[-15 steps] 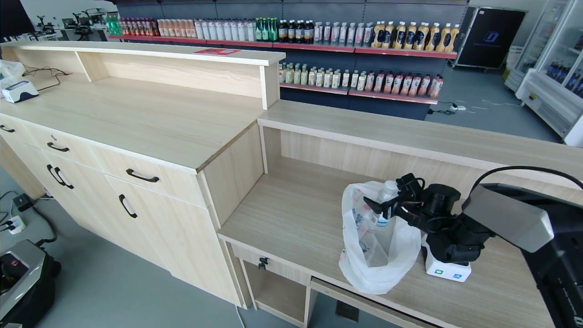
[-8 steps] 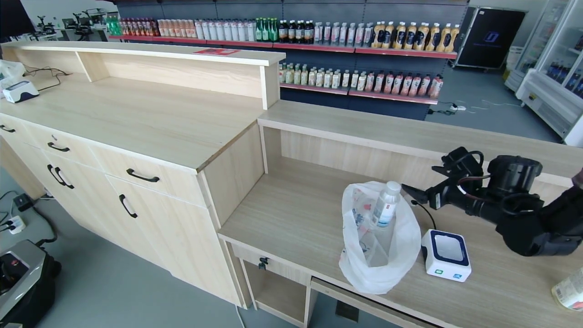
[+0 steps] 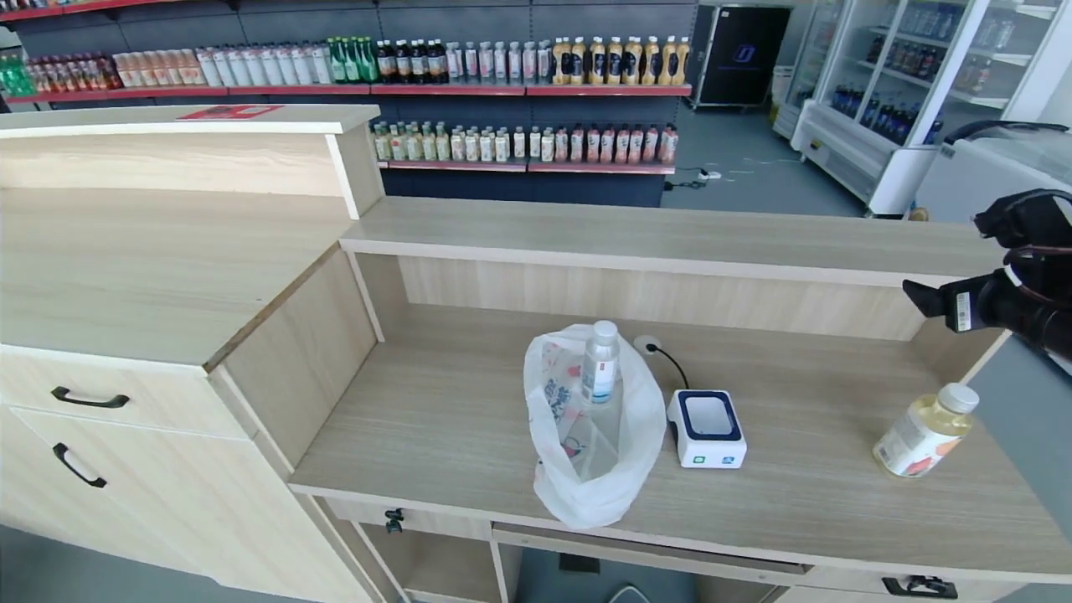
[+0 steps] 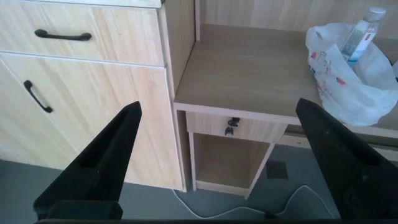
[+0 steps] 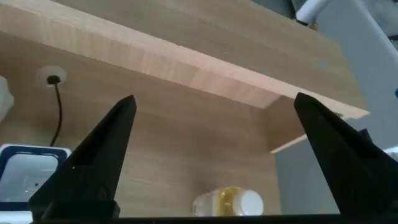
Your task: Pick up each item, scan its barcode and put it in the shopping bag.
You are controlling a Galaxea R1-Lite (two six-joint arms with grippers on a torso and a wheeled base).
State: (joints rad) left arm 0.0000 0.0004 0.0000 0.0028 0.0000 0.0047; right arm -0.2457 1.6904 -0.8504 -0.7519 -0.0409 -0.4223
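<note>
A white shopping bag (image 3: 596, 452) stands open on the lower counter (image 3: 452, 419) with a clear bottle (image 3: 600, 362) upright inside it. Just right of the bag sits a white barcode scanner (image 3: 706, 427) with a dark blue top. A bottle of yellow drink (image 3: 924, 431) rests near the counter's right end. Up at the right edge, above that bottle, my right gripper (image 3: 945, 255) hangs open and holds nothing; its wrist view has the yellow bottle (image 5: 230, 204) and the scanner (image 5: 25, 174) below the gripper (image 5: 211, 186). My left gripper (image 4: 217, 186) is open, low in front of the counter, facing the small drawer and open cubby left of the bag (image 4: 351, 78).
A raised ledge (image 3: 670, 239) runs along the back of the lower counter, and a taller counter (image 3: 126, 268) with drawers adjoins on the left. The scanner's cable (image 3: 670, 360) leads to a hole behind the bag. Drink shelves and fridges stand beyond.
My right gripper drew away from the clear bottle in the bag, up and to the right. The head camera turned, so the whole scene slid left.
</note>
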